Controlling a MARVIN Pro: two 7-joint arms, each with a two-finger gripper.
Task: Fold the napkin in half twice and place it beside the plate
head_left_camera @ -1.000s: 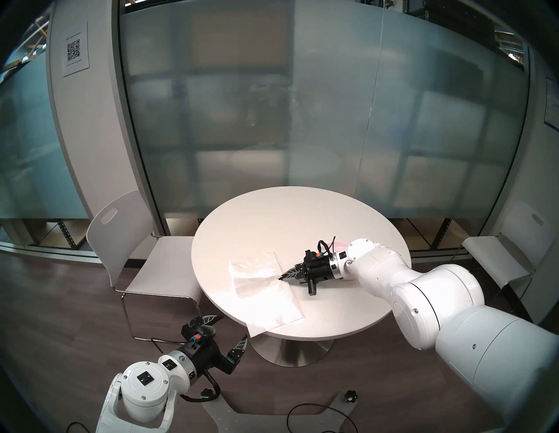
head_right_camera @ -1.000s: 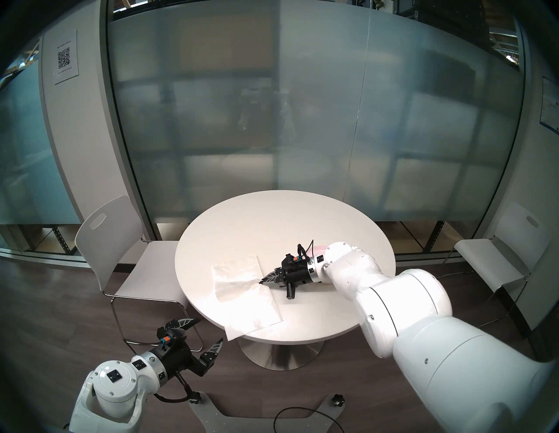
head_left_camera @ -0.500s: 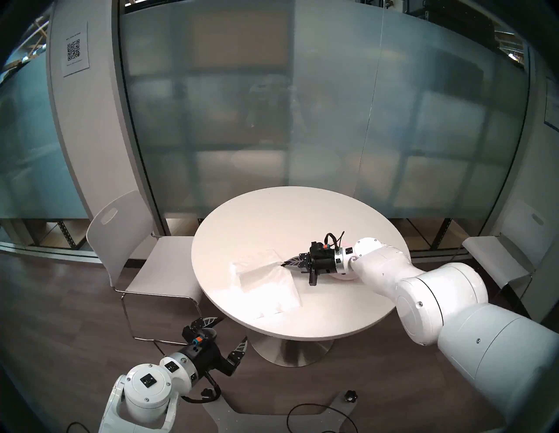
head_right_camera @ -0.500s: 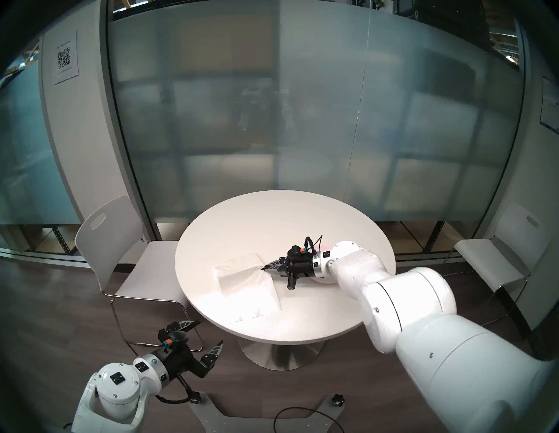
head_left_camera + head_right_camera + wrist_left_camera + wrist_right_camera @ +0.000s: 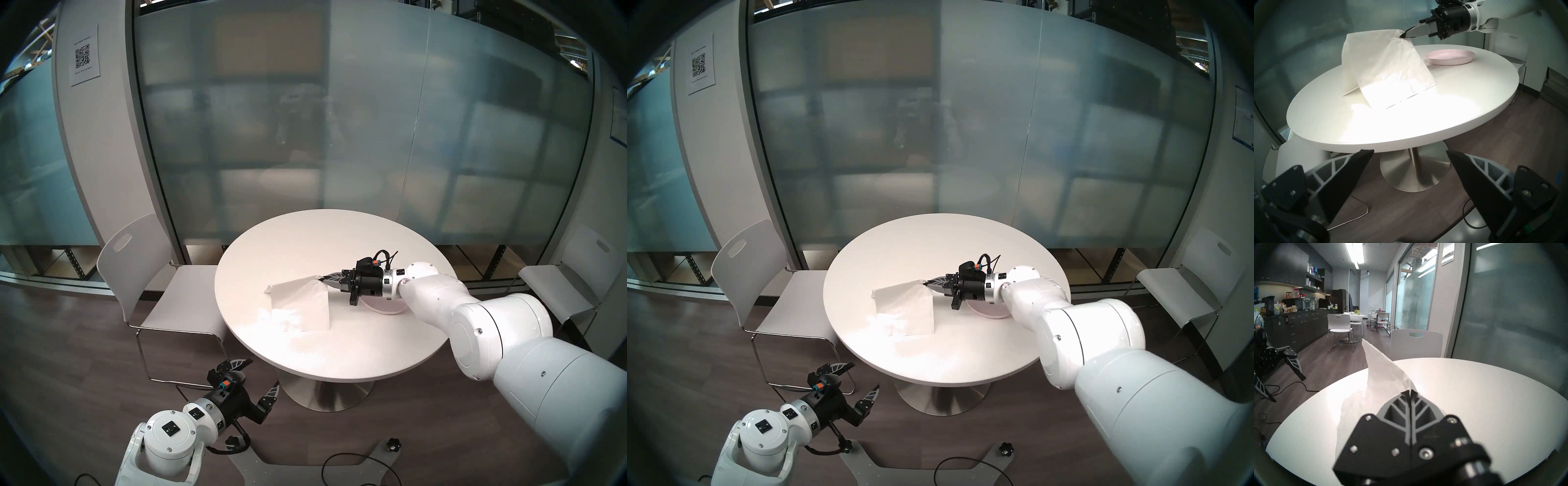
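The white paper napkin [image 5: 302, 303] hangs like a tent over the round table, its lower edge resting on the tabletop; it also shows in the other views [image 5: 907, 310] [image 5: 1383, 64] [image 5: 1383, 368]. My right gripper [image 5: 320, 278] [image 5: 925, 282] [image 5: 1402, 35] [image 5: 1410, 392] is shut on the napkin's right edge and holds it raised above the table. The pale pink plate [image 5: 1450, 56] lies to the right of the napkin, mostly hidden under my right wrist in the head views [image 5: 386, 307] [image 5: 988, 310]. My left gripper [image 5: 259, 375] [image 5: 862, 376] [image 5: 1409, 157] is open and empty, low beside the table's front left edge.
The round white table [image 5: 339, 244] stands on a metal pedestal [image 5: 325, 390]. A white chair [image 5: 135, 271] stands at its left and another [image 5: 559, 288] at its right. A frosted glass wall [image 5: 339, 135] is behind. Cables [image 5: 353, 465] lie on the floor.
My right gripper has moved up, back and to the right with the napkin's edge, lifting the napkin off the table's front edge into a raised tent. The left arm has barely moved.
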